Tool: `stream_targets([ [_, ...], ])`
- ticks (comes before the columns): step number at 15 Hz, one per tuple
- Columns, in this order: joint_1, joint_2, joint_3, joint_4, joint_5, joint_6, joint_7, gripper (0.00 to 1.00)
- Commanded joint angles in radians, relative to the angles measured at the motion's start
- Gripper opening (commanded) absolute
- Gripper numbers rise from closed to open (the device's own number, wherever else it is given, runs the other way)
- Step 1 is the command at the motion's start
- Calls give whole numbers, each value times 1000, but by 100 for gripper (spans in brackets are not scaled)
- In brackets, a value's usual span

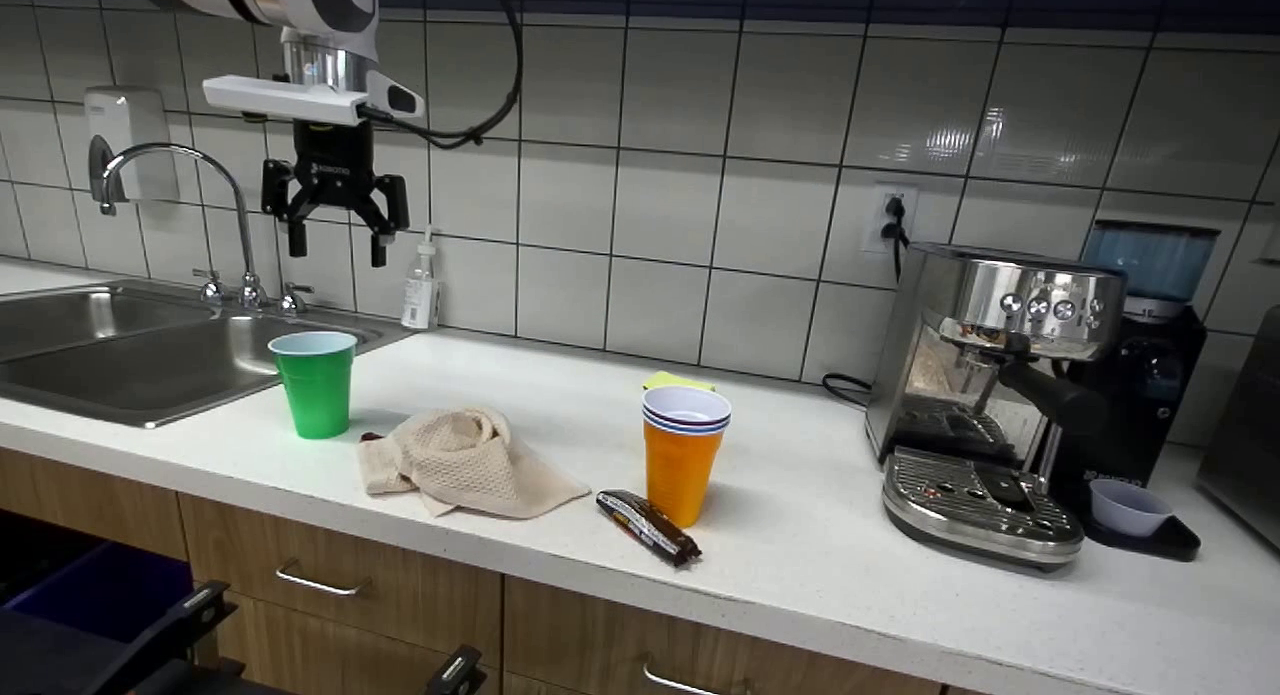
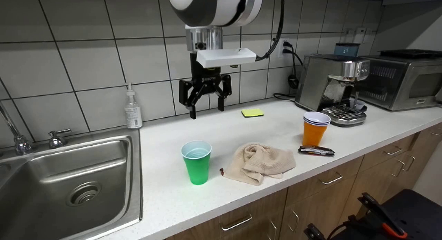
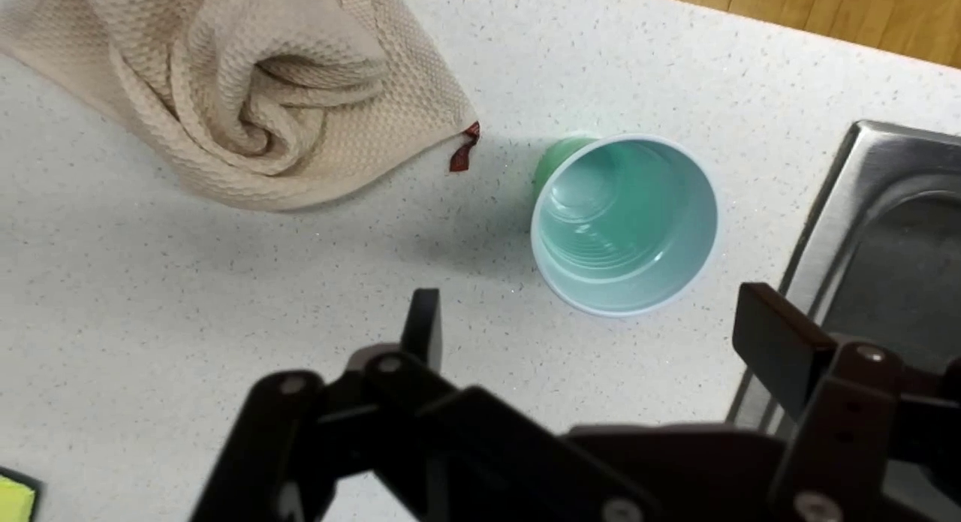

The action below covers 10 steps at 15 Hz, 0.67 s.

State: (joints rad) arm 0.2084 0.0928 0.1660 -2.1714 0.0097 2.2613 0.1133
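Where the counter [image 1: 800, 515] meets the left side of an exterior view, a steel sink [image 1: 190, 370] is set into it beneath a curved faucet [image 1: 241, 215]. Just right of the sink stands a green cup [image 1: 318, 390], upright, its mouth up and its inside pale. Above it, nearer the tiled wall [image 1: 570, 205] and well apart from the cup, hangs the black gripper [image 1: 337, 246], its fingers [image 1: 297, 240] pointing down and spread wide; in the wrist view, the cup shows beyond the gap between the fingertips. A clear pump bottle [image 1: 421, 295] stands by that wall. Next comes a beige cloth [image 1: 470, 460], crumpled beside the cup, a small dark red piece [image 3: 464, 148] at one corner. Farther right, a dark wrapped bar [image 1: 648, 527] lies near the counter's front edge, just beside a stack of orange cups [image 1: 685, 465]; I cannot tell whether they touch. A flat yellow square [image 2: 252, 112] lies behind them. At the right stand a silver espresso machine [image 1: 950, 375], a black grinder [image 1: 1165, 375] and a small pale bowl [image 1: 1130, 507].
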Motion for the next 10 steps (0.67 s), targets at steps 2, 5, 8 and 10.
stream_targets([
  [2, 15, 61, 7, 30, -49, 15, 88, 100],
  [5, 21, 95, 3, 43, -55, 17, 109, 100],
  [8, 23, 127, -2, 60, -57, 13, 123, 100],
  [10, 23, 149, -4, 74, -51, 8, 124, 100],
])
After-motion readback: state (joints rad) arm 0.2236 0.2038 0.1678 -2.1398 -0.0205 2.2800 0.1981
